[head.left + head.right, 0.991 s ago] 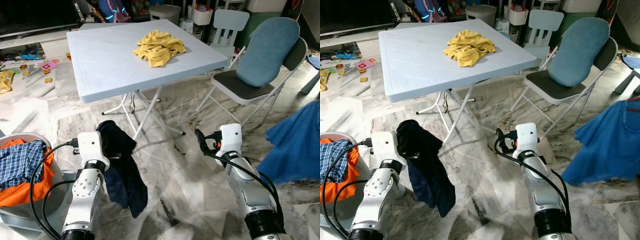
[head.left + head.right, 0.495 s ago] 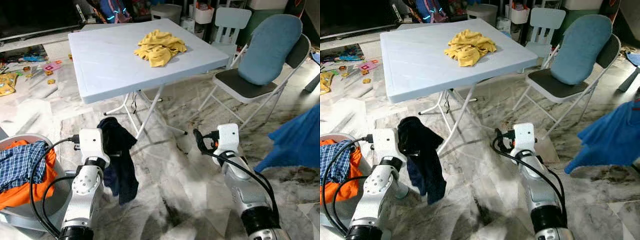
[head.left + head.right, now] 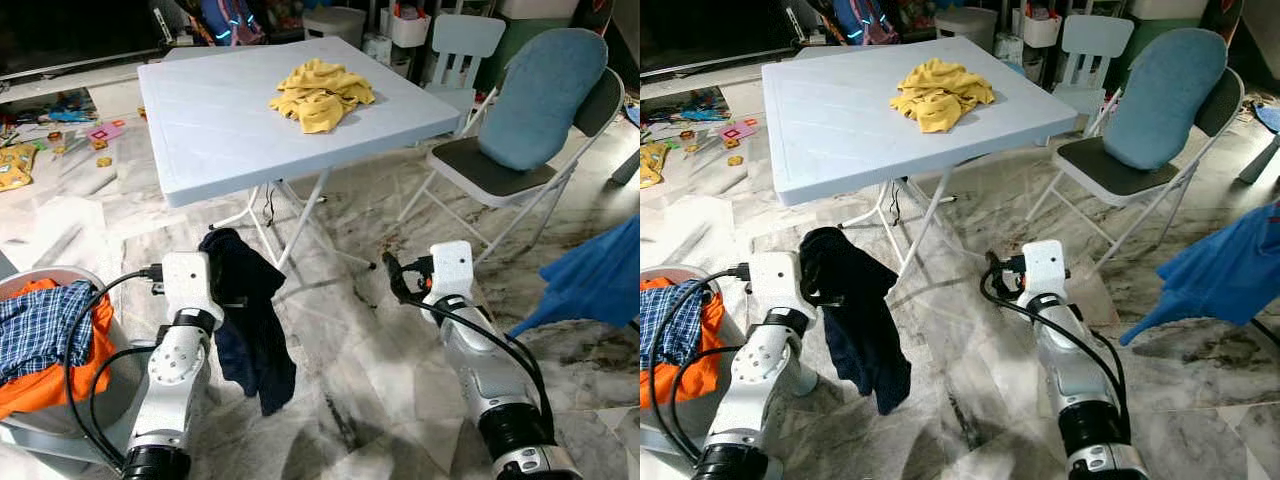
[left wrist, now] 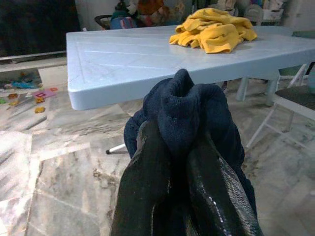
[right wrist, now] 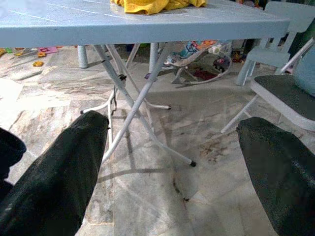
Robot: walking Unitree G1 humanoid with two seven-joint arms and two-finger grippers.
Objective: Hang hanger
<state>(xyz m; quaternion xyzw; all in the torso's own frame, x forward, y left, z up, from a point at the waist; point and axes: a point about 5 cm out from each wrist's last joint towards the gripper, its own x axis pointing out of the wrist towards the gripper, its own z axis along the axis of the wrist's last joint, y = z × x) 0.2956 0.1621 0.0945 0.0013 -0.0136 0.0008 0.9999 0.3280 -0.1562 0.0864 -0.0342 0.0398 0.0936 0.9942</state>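
Note:
My left gripper [image 4: 179,162] is shut on a bunched dark navy garment [image 3: 250,340]. The garment hangs from the fingers [image 4: 147,196] down toward the marble floor, just in front of the white folding table [image 3: 200,110]. My right gripper [image 3: 392,275] is held well above the floor to the right of the table legs. It is open, and its two black fingers [image 5: 54,182] stand wide apart with nothing between them. A crumpled yellow cloth [image 3: 320,95] lies on the far part of the table.
A laundry basket [image 3: 20,440] with checked and orange clothes stands at my lower left. A folding chair with a blue cushion [image 3: 520,150] stands right of the table, and a blue cloth [image 3: 600,280] hangs at the right edge. Toys litter the floor at far left.
The navy garment has swung under the left gripper, bunching up and then hanging long again. The blue cloth at the right has lifted at its lower edge. The view has shifted slightly.

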